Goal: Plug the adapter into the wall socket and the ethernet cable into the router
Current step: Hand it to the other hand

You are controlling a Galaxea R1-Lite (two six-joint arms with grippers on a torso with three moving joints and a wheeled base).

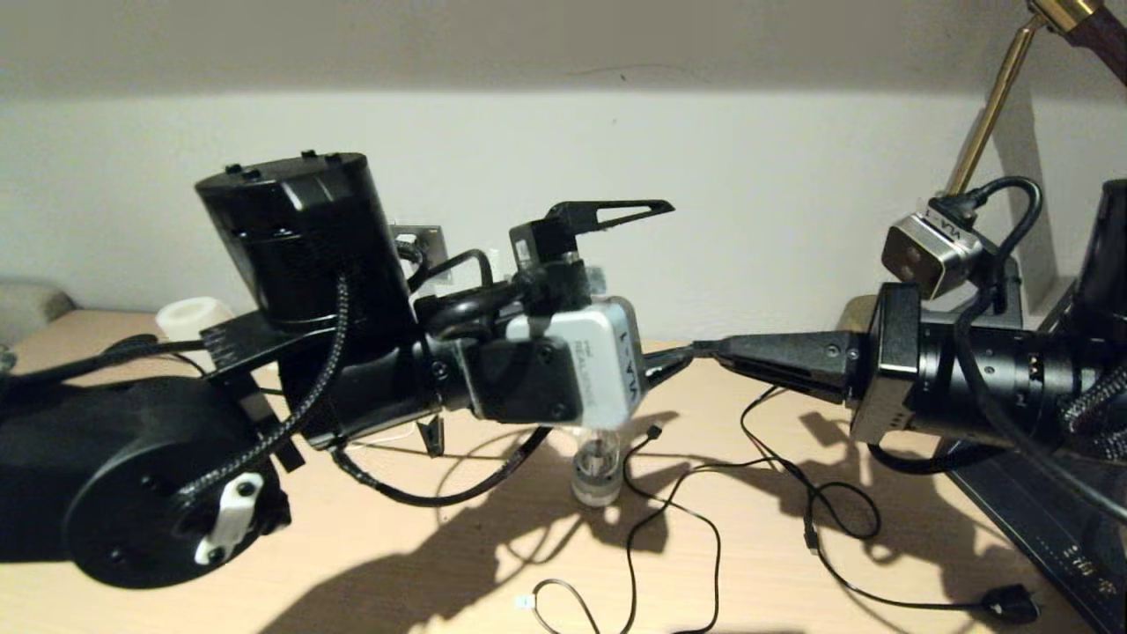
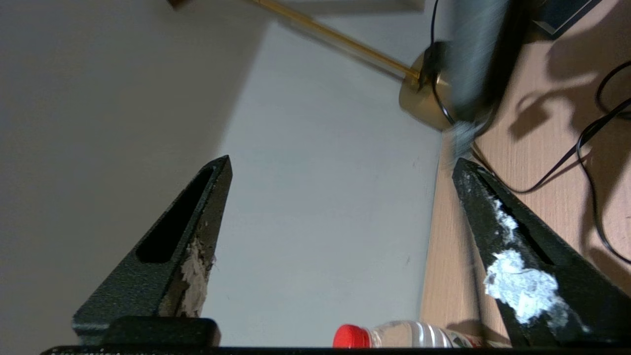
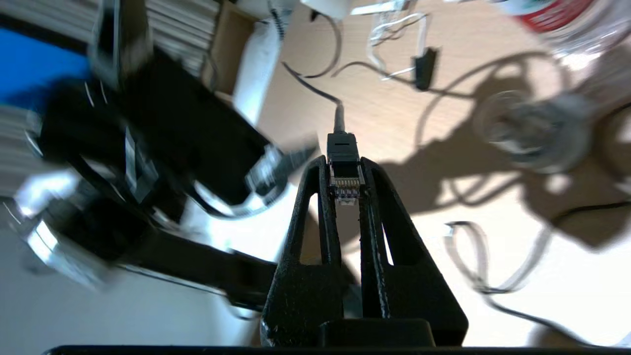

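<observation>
Right claw (image 3: 347, 185) clenched on ethernet cable (image 3: 344, 153) plug, between fingertips | left claw (image 2: 340, 167) released

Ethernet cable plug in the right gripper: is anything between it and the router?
The right gripper is shut on the ethernet cable plug. Toward the robot's left, the raised left arm with its open left gripper sits directly in front of the fingertips in the head view. The router itself isn't visible, so the path beyond cannot be judged.

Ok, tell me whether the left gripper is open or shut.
Open. In the left wrist view the left gripper has its two fingers spread wide apart, with only bare wall and table edge between them; it holds nothing.
</observation>
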